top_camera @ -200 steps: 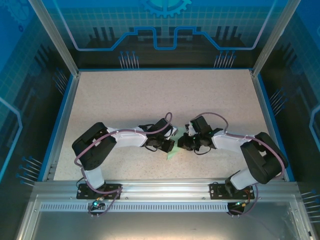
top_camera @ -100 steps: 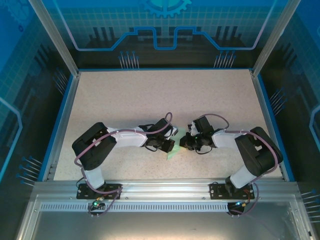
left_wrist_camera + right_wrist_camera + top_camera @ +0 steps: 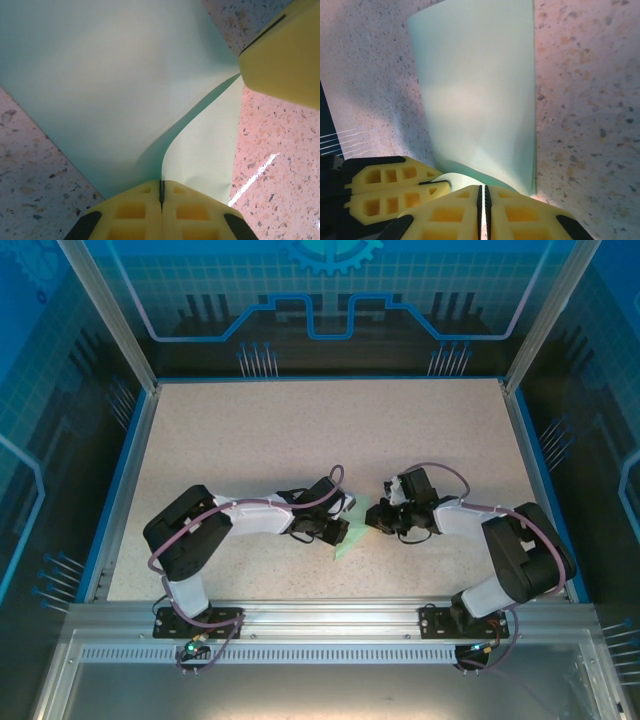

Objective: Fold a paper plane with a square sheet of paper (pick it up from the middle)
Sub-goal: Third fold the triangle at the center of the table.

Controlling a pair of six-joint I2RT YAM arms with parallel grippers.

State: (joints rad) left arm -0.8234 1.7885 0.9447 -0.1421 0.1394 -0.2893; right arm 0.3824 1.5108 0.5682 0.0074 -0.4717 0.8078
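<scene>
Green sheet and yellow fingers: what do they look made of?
The green sheet: thin matte paper, probably; it bows softly and holds a crisp edge. The yellow fingers: matte moulded plastic or firm rubber, unclear which; square hollow cells show in them.

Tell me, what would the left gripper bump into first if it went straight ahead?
Probably the right gripper, facing it just past the green paper the left one is pinching, though depth is hard to judge.
</scene>
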